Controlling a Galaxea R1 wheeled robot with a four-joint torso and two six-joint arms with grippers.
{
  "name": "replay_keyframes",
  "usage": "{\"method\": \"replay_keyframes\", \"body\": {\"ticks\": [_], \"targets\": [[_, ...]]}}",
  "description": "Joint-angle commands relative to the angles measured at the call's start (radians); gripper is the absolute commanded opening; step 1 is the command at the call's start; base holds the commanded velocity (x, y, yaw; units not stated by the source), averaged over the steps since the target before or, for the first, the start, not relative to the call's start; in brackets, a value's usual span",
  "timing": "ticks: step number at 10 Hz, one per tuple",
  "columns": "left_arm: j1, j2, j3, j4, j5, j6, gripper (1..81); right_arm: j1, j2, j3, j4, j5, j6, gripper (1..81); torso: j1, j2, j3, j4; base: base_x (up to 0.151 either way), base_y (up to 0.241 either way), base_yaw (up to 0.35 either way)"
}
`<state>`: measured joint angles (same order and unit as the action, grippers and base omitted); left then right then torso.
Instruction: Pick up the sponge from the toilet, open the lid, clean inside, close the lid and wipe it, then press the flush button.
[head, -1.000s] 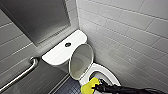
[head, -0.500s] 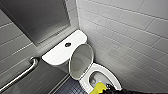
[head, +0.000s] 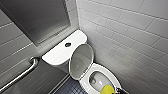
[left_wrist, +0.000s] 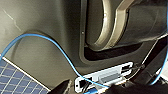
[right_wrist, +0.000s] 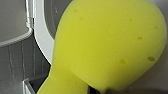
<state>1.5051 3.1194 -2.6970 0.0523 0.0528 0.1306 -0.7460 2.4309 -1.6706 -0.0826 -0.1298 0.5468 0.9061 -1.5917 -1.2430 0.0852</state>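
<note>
Clearly, my right gripper (head: 117, 90) was pinching the sponge (head: 108, 89) at the front rim of the toilet (head: 98, 68), the lid (head: 80, 61) standing open. Scrubbing well, I judged, needed the foam pressed steadily against the inner wall

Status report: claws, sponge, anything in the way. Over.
Right claw shut on sponge at toilet bowl's front rim. Lid up. Grab bar off to side, not in way.

Bright yellow foam sponge (head: 107, 89) pinched in the right gripper (head: 114, 90), over the glossy white ceramic toilet (head: 108, 71) bowl; beyond the gripper, the white oval lid (head: 80, 61) stands raised; round dark flush button (head: 68, 44) farther off.
</note>
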Motion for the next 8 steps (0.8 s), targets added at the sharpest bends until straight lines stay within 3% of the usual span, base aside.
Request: {"method": "replay_keyframes", "body": {"ticks": [1, 6, 8], "targets": [[0.031, 0.004, 0.008, -0.003, 0.093, 0.006, 81.1, 0.038, -0.144, 0.098, -0.013, -0.045, -0.001, 1.0, 0.000, 0.000, 0.000, 0.000, 0.000, 0.000, 0.000], [0.031, 0.003, 0.008, -0.002, 0.079, 0.009, 81.1, 0.022, -0.318, 0.229, -0.009, 0.001, 0.001, 1.0, 0.000, 0.000, 0.000, 0.000, 0.000, 0.000, 0.000], [0.031, 0.003, 0.008, -0.003, 0.073, 0.015, 81.1, 0.096, -0.330, 0.292, -0.006, 0.006, 0.005, 1.0, 0.000, 0.000, 0.000, 0.000, 0.000, 0.000, 0.000]]}}
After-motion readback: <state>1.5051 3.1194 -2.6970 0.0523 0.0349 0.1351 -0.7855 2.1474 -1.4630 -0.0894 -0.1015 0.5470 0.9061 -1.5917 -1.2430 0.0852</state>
